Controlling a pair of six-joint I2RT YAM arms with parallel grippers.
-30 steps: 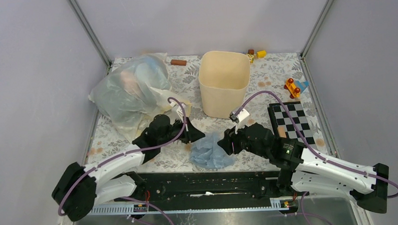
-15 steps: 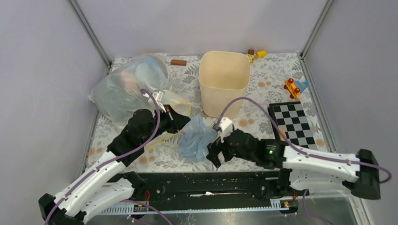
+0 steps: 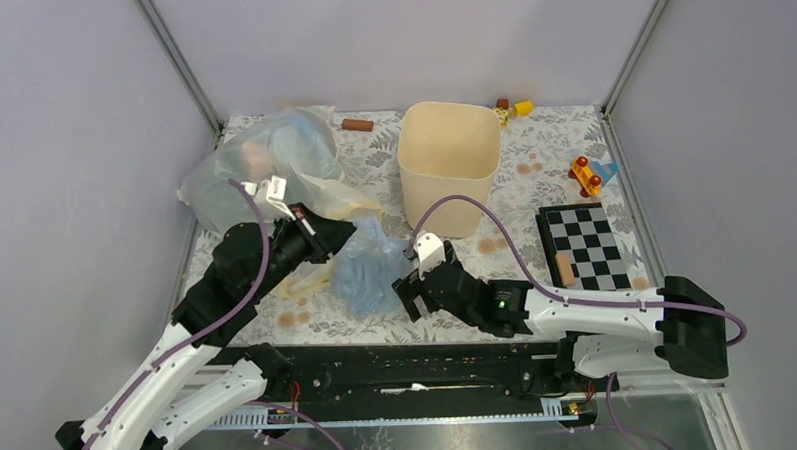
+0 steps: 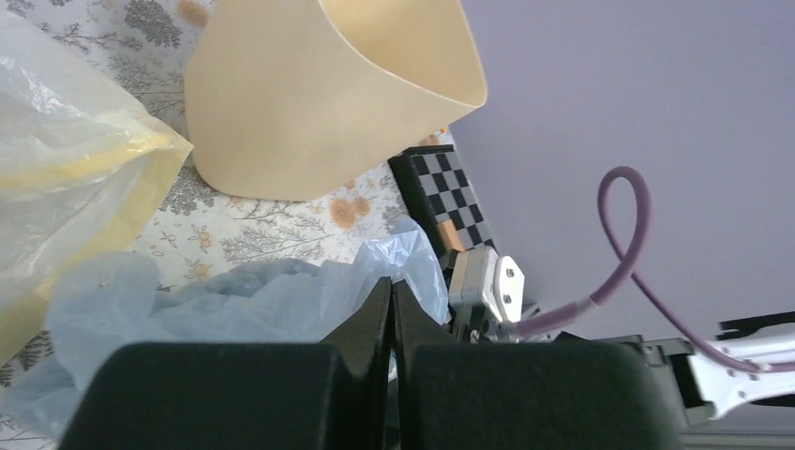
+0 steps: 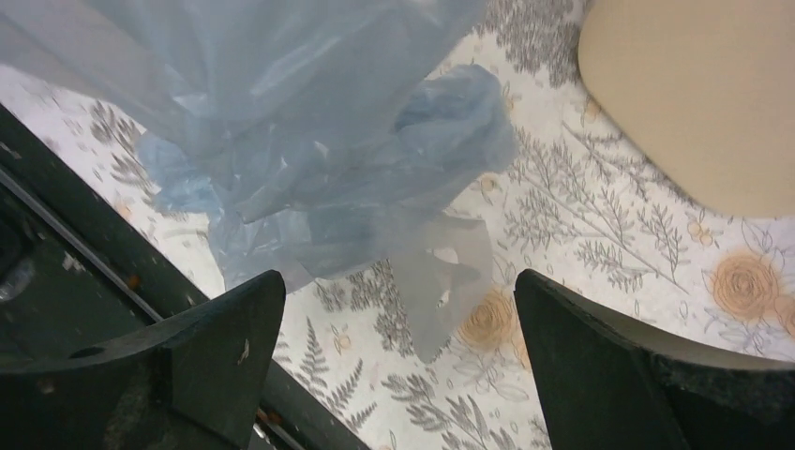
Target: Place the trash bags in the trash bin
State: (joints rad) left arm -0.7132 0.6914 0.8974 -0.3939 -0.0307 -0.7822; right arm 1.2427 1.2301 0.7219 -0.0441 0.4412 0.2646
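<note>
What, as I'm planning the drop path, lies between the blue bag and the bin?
Only flowered tablecloth separates blue bag and bin, per the left wrist view.

The top camera is looking steeply down on the whole counter (image 3: 542, 150). Both wrist cameras are viewing closely, sharing the pale blue trash bag (image 4: 272, 291) and the trash bin (image 4: 300, 103).

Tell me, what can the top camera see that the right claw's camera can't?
Only the top camera shows the left claw pinching the blue bag, the clear bag, the checkerboard, the toys and the bin's open mouth. Only the wrist camera shows the right claw close up, wide open, and the bag's crinkly folds. Both show the blue bag, the bin and the flowery table.
</note>
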